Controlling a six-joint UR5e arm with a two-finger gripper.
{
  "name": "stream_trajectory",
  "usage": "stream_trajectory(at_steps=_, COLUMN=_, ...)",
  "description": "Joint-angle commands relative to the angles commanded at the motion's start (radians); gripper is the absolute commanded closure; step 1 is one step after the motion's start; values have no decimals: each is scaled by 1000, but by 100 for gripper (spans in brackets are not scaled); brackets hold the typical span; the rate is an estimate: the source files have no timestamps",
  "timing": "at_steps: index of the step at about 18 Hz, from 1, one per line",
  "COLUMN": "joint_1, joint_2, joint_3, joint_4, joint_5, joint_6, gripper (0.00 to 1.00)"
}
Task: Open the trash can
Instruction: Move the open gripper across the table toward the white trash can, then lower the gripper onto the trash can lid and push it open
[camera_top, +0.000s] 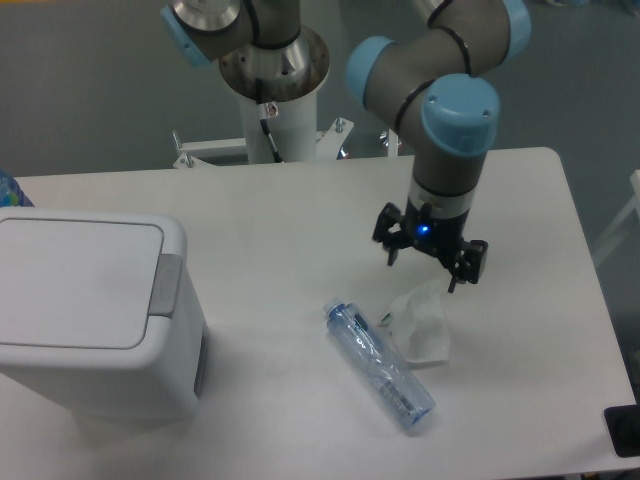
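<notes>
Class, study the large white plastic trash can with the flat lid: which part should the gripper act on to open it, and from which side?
Probably the grey rectangular push tab at the lid's right edge on the large white plastic trash can. It faces upward and lies flat, so the two-finger gripper, now open above the table further right, would best come from above and press down, rather than pinching the smooth lid.
</notes>
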Motion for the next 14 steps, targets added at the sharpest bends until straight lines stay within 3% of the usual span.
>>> stream_trajectory(at_steps=6, joint_1=-101, joint_2=18, joint_3=46, joint_4=-3, joint_5=-83, joint_6=-295, gripper=0)
stream_trajectory(at_steps=14, joint_1=-161, joint_2=90, joint_3=49, joint_4=5, joint_5=-259, joint_6=-488, gripper=0)
